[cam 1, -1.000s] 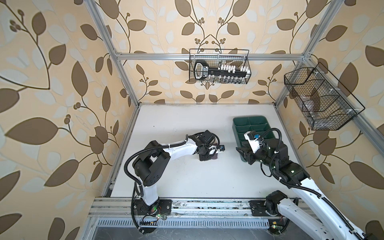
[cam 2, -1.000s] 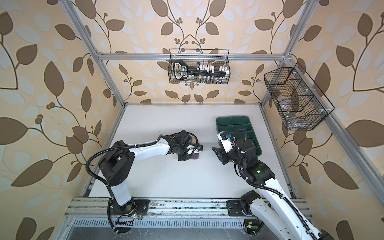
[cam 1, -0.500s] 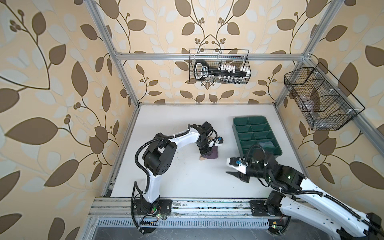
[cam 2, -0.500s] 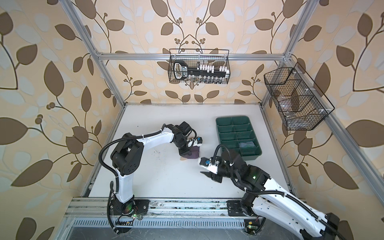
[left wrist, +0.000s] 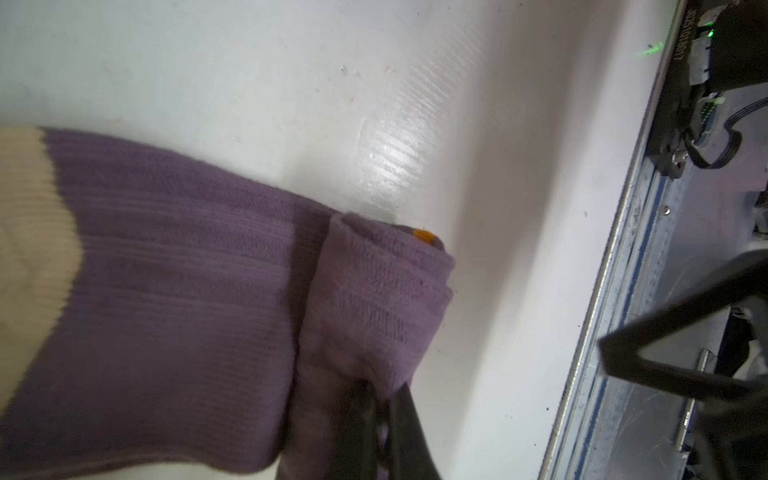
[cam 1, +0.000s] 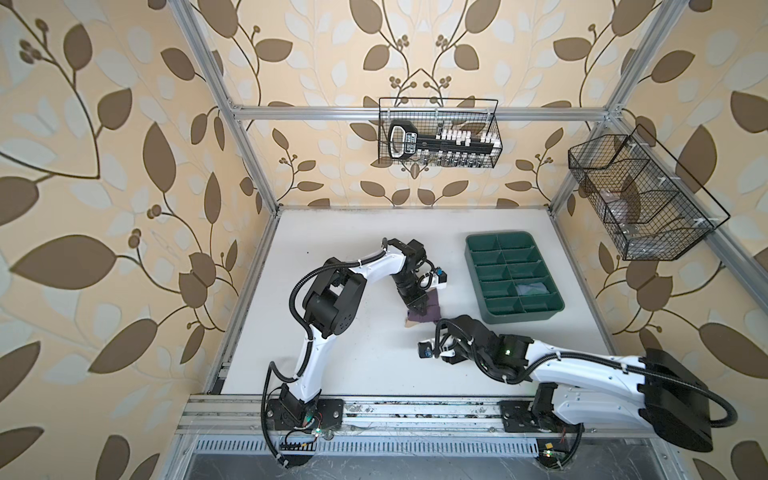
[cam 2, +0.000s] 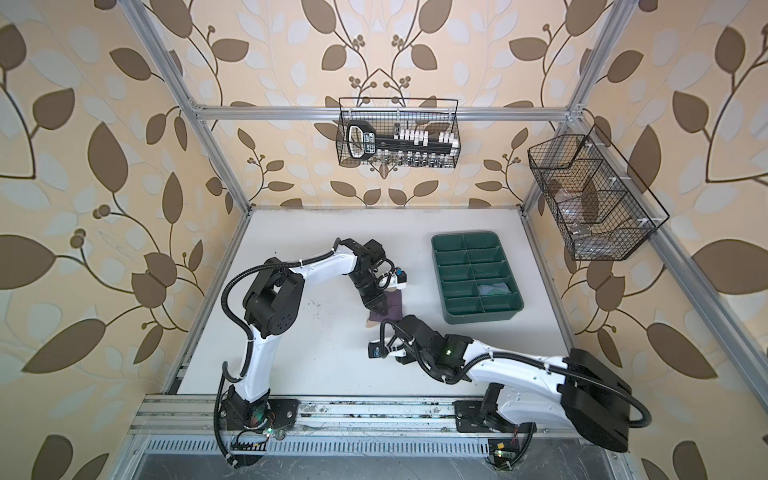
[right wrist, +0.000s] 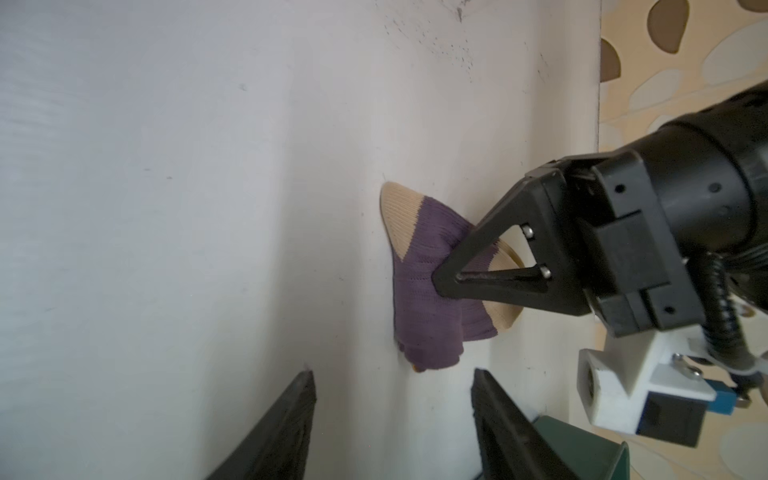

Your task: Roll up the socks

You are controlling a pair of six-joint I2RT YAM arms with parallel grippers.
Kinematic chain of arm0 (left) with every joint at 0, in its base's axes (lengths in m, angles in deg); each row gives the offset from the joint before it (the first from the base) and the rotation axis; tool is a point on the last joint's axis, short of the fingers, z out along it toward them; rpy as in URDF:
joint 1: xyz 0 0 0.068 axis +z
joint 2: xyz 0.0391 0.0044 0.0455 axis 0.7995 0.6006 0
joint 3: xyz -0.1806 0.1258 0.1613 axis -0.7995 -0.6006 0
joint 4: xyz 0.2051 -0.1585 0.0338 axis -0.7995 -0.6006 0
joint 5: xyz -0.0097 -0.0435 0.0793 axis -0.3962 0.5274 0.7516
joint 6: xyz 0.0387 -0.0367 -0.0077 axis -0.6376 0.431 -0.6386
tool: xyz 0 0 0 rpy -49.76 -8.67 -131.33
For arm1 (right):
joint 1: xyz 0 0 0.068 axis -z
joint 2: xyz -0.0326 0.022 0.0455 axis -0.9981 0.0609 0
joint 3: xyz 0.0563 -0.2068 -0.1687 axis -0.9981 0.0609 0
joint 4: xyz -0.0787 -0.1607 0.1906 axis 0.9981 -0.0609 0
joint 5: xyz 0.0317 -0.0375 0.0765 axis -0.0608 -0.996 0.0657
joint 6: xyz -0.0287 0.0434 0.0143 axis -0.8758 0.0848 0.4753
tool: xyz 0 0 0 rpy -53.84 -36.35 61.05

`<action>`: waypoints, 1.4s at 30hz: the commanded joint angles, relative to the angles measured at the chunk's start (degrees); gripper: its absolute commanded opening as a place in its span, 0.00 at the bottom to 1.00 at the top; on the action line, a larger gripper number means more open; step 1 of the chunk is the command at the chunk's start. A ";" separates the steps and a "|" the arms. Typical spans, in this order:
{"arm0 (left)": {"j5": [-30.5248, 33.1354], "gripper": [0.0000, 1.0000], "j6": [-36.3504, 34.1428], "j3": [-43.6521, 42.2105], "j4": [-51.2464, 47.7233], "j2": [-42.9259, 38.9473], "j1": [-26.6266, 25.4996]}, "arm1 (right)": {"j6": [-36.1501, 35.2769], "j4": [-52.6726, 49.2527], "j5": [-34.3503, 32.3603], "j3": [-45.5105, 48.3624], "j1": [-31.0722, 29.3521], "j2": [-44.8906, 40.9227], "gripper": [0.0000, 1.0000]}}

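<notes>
Socks, entry 1: purple sock [cam 1: 432, 311], tan toe and heel. It lies on the tabletop [cam 1: 353, 257] near its middle, just off the front-left corner of the green tray [cam 1: 515, 316]. The cuff end is wound into a short roll [left wrist: 374, 291] with an orange fleck [left wrist: 424, 236] at its core. The foot and toe are flat and unrolled.

Holder: left gripper [right wrist: 446, 283], clenched on the roll as it was a second ago; the sock has shifted a little to the front and right.

Change noted: right gripper [right wrist: 392, 374]. A second ago it was over the tray. Now it has swung down to the sock's front side, jaws spread wider and empty. The roll's end is just ahead of the gap, clear of both fingers.

Entry 2: grey-blue sock [cam 1: 530, 288], bundled in a tray compartment, right column, one row back from the front.

Reading: one sock looks stowed, and the right arm seems back to help with the second. That roll is barely begun, with most of the length left to wind.
</notes>
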 commanded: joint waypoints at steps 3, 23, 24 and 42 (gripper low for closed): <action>-2.37 0.08 0.53 -0.10 -3.58 1.32 0.46 | -4.89 11.97 0.85 -2.52 3.72 8.95 0.61; -3.81 0.32 5.22 -5.87 6.66 -9.36 1.93 | -3.00 -6.64 9.58 -14.30 7.90 24.33 0.16; -3.88 0.39 6.03 -7.54 8.76 -12.00 2.23 | -2.40 -9.12 10.26 -15.34 8.08 24.58 0.12; 30.48 0.99 14.04 -40.66 36.54 -75.44 4.51 | 0.76 -48.16 38.73 -33.69 13.58 34.44 0.04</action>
